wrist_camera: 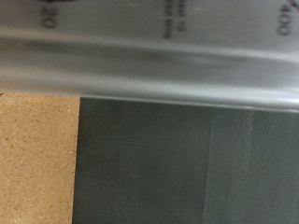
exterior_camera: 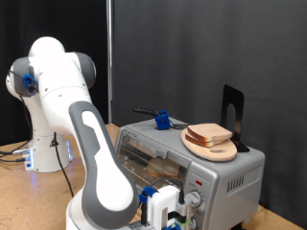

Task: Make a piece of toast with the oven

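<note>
Black curtain behind, your tool (exterior_camera: 171, 213) sits low against the toaster oven (exterior_camera: 192, 158) front, fingers' spread impossible to tell, bread slices (exterior_camera: 209, 134) stacked on the wooden plate (exterior_camera: 211, 149) up top.

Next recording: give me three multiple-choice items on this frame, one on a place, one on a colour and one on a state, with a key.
1. Where does the round wooden plate with the pale bread slice sit?
A. on top of the silver-grey toaster oven
B. on the wooden table
C. inside the oven

2. What colour is the small clip-like object on the oven top?
A. red
B. blue
C. yellow

3. Where is the gripper?
A. raised above the plate
B. low, in front of the oven
C. out of view

Key: 1 A, the plate rests on the oven top; 2 B, it is blue; 3 B, the arm reaches down at the oven's front.
</note>
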